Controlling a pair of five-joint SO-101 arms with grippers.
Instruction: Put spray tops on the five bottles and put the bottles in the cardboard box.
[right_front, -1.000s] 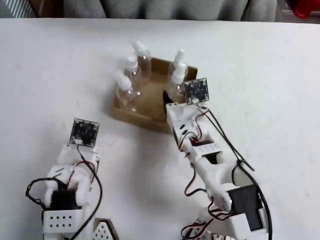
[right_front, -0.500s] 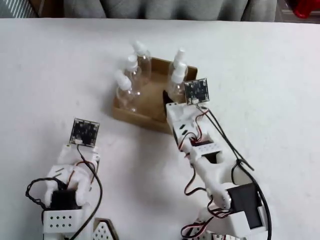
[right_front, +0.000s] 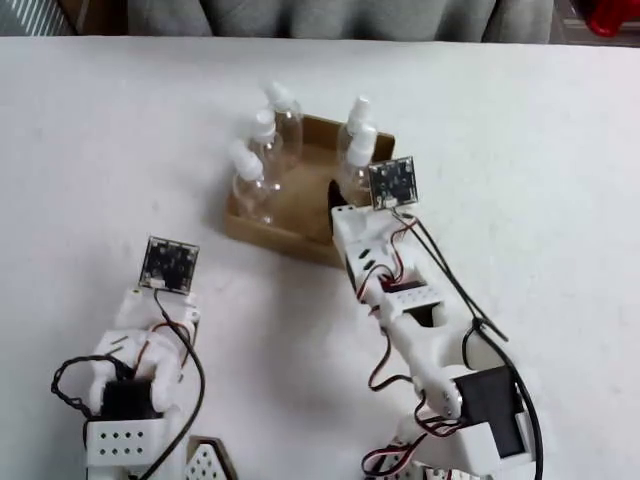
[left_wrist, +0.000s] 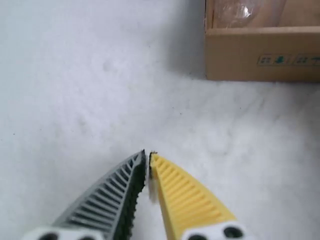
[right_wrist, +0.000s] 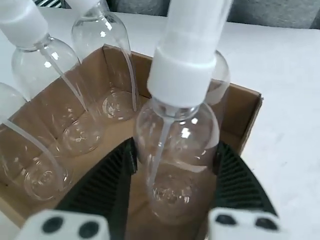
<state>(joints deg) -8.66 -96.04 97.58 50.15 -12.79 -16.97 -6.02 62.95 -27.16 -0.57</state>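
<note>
The cardboard box stands mid-table with several clear bottles with white spray tops upright in it. Three of them line its left side and two stand at its right. In the right wrist view my right gripper is shut on the nearest bottle, one black finger against each side, with the bottle upright and low in the box's right corner. My left gripper is shut with nothing in it, low over bare table short of the box.
The white table spreads wide on all sides of the box. The left arm rests near the front left edge, and the right arm stretches from the front right to the box.
</note>
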